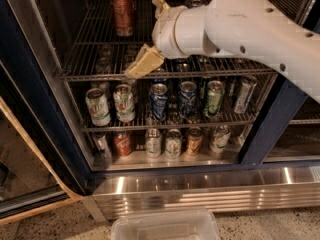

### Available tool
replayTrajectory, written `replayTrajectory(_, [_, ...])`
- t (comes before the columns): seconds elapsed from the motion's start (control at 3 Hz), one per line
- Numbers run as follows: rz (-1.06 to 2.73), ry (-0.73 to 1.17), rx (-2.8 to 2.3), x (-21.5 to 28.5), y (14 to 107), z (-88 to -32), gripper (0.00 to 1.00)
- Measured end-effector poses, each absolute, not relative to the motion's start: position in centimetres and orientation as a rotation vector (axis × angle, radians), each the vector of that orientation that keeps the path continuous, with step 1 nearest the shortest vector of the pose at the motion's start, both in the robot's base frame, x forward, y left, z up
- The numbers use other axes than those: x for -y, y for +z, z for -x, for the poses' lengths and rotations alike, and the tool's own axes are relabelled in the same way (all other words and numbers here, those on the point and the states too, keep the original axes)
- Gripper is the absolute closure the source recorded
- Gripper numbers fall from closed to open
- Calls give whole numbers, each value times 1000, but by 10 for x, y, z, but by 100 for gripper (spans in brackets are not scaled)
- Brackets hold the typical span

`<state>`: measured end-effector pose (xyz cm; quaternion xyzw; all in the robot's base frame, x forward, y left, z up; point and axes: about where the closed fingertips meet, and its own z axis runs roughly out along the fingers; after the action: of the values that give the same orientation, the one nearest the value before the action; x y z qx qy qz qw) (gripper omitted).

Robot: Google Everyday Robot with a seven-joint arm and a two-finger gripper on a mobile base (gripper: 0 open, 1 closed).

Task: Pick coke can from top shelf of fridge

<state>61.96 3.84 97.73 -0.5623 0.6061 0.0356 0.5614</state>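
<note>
So, my gripper (144, 63) hangs right of the upright red, silver-rimmed coke can (122, 14) on the top shelf (86, 59); it's fully open.

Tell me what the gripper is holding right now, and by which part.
Nothing. The gripper hangs at the front rail of the top shelf, apart from the coke can, which stands untouched farther back on the left.
</note>
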Motion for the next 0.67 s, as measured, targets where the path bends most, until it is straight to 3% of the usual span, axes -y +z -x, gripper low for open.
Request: replayTrajectory(0.67, [1222, 138, -1368, -55, 974, -647, 0])
